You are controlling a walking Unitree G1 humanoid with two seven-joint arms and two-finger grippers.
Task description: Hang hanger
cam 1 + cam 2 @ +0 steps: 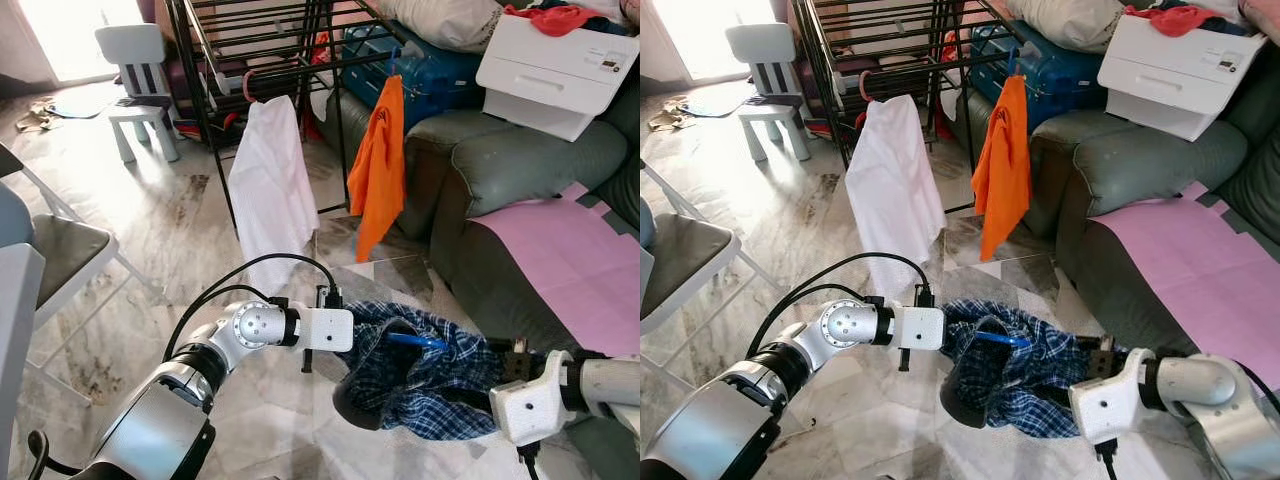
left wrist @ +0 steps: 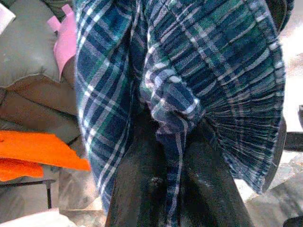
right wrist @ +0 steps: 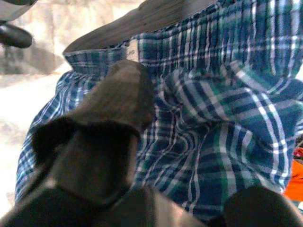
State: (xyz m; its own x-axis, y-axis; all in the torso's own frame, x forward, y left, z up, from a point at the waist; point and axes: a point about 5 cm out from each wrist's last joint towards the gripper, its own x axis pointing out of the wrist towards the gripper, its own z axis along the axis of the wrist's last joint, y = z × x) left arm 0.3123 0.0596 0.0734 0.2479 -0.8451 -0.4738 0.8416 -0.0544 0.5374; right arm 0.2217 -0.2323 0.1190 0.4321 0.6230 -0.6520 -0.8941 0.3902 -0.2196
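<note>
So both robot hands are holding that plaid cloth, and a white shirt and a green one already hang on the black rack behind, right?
Nearly. The left hand and right hand do hold the plaid cloth, and the white shirt hangs on the black rack. The other garment is not green, though: the left eye view shows an orange shirt.

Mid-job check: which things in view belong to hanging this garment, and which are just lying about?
Belongs to the job:
- plaid garment, held between both grippers
- blue hanger poking from it
- left gripper and right gripper, both at the cloth
- black drying rack

Lying about:
- white shirt and orange shirt, already hung
- white child's chair
- green sofa
- white box
</note>
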